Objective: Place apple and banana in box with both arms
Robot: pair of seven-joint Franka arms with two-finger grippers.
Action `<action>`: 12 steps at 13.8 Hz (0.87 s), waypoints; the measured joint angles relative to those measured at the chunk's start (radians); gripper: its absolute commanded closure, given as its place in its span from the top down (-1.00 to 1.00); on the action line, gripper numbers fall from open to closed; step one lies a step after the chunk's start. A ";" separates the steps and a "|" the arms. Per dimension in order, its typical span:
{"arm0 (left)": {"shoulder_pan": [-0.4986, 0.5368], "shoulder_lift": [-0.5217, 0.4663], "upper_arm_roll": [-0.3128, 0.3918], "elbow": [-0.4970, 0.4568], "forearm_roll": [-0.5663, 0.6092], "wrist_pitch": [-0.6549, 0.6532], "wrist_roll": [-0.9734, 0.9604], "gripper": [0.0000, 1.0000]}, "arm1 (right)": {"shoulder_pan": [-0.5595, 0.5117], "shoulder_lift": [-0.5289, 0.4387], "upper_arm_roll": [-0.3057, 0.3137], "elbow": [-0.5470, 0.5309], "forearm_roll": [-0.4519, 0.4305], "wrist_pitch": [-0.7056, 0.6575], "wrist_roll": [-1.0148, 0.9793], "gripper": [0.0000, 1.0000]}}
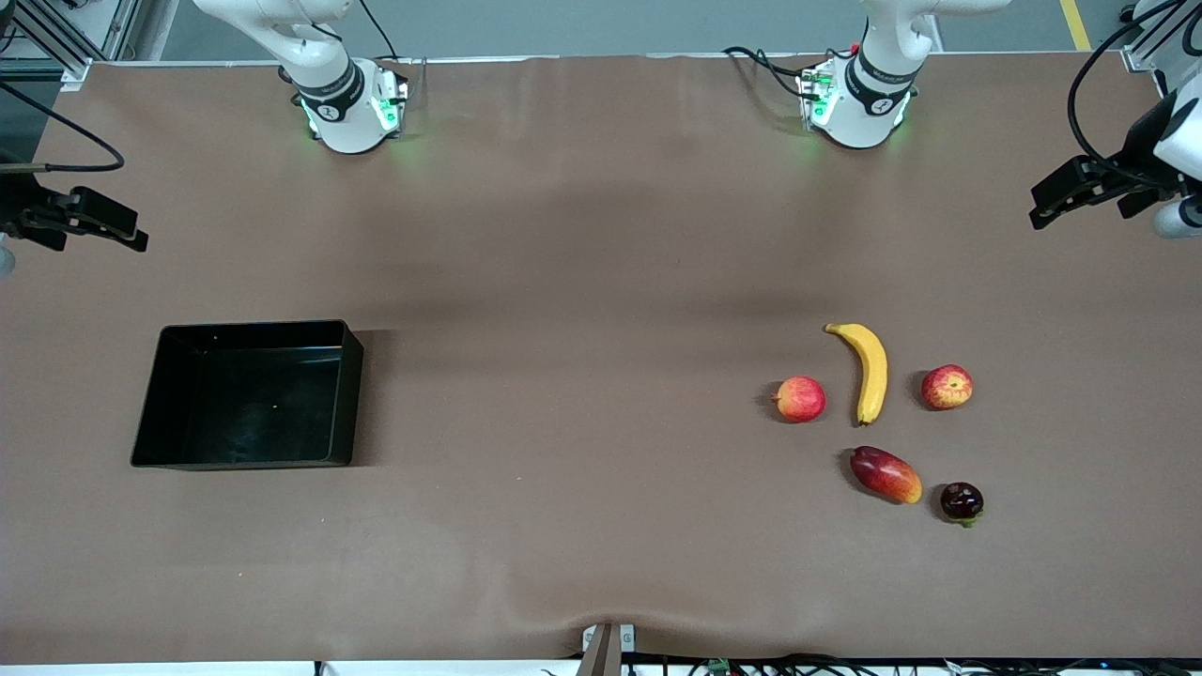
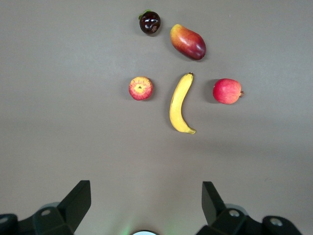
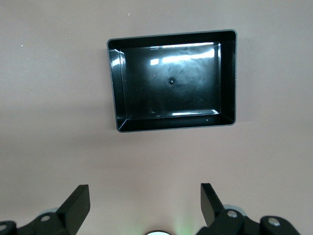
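our left gripper point(image 2: 142, 203) and right gripper point(image 3: 142, 203) hang open; apple point(image 1: 947, 387) beside banana point(image 1: 870, 370), well apart from box point(image 1: 146, 413).

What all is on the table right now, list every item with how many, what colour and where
box: one, glossy black, empty, toward the right arm's end.
banana: one, yellow, toward the left arm's end, between two round fruits.
apple: one, red with yellow streaks, beside the banana.
pink-red round fruit: one, beside the banana, boxward.
mango: one, red-yellow, nearer the front camera than the banana.
dark round fruit: one, deep purple, beside the mango.
left gripper: one, dark, jaws open, above the fruit.
right gripper: one, dark, jaws open, above the box.
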 measured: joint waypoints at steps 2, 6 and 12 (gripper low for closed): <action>0.001 0.000 0.001 0.000 0.000 0.000 0.001 1.00 | 0.000 0.000 0.000 0.000 0.000 0.000 0.000 1.00; 0.016 0.004 0.003 0.002 0.000 -0.001 0.001 1.00 | 0.000 0.000 0.000 0.000 0.000 0.000 0.000 1.00; 0.074 0.125 0.008 -0.013 0.000 0.046 0.005 1.00 | -0.003 0.010 -0.001 -0.011 0.000 0.000 0.000 1.00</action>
